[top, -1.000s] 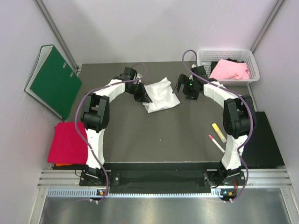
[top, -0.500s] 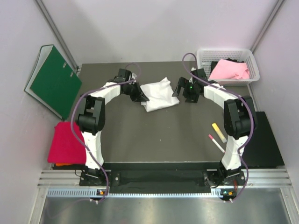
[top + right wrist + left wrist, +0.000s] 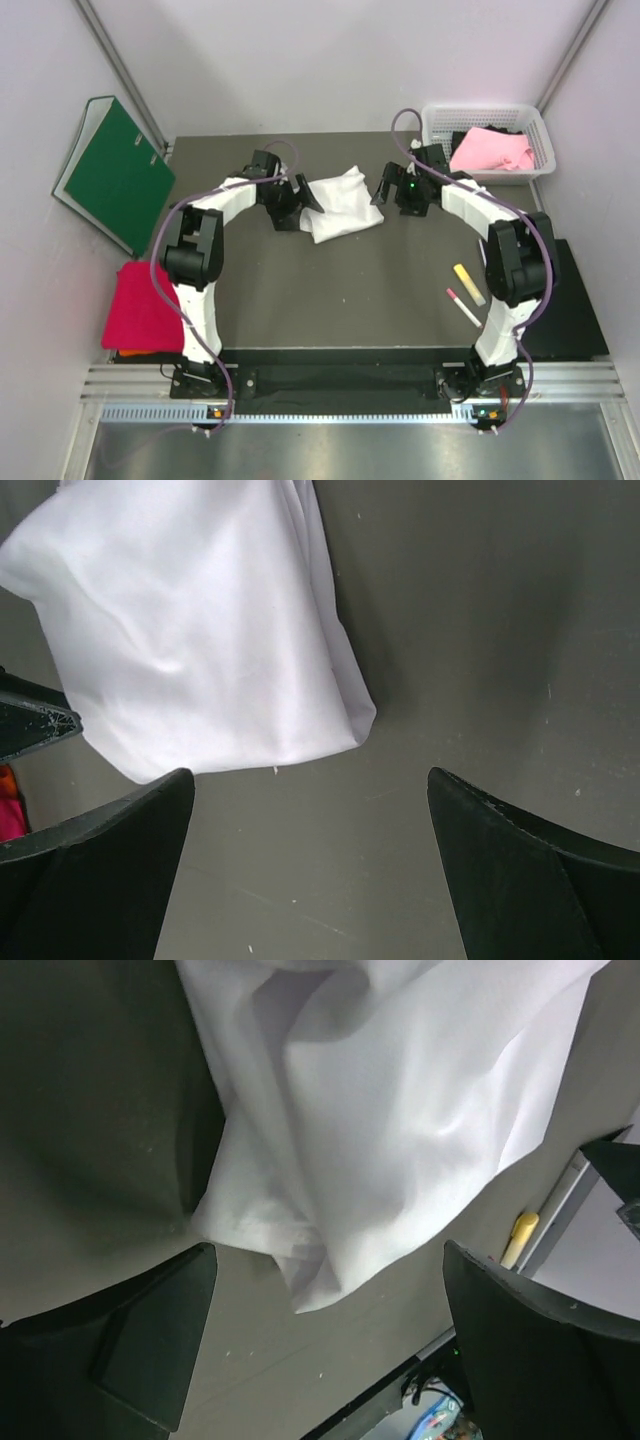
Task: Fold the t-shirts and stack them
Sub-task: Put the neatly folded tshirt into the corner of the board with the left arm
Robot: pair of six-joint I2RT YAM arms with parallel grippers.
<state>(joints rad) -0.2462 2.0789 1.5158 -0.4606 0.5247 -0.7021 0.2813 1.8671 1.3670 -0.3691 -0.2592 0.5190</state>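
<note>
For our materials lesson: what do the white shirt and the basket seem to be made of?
White shirt: soft matte cloth, possibly cotton; it creases and drapes in loose folds. Basket: probably rigid white plastic, judging by its thin slotted walls.

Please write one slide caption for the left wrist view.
Open left gripper facing the folded white t-shirt on the dark table.

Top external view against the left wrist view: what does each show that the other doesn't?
Only top external: the green binder, the pink t-shirt in the white basket, the red t-shirt at the left. Only left wrist: the layered edges at a corner of the white t-shirt, framed by the open left gripper. Both: that white t-shirt and the yellow marker.
</note>
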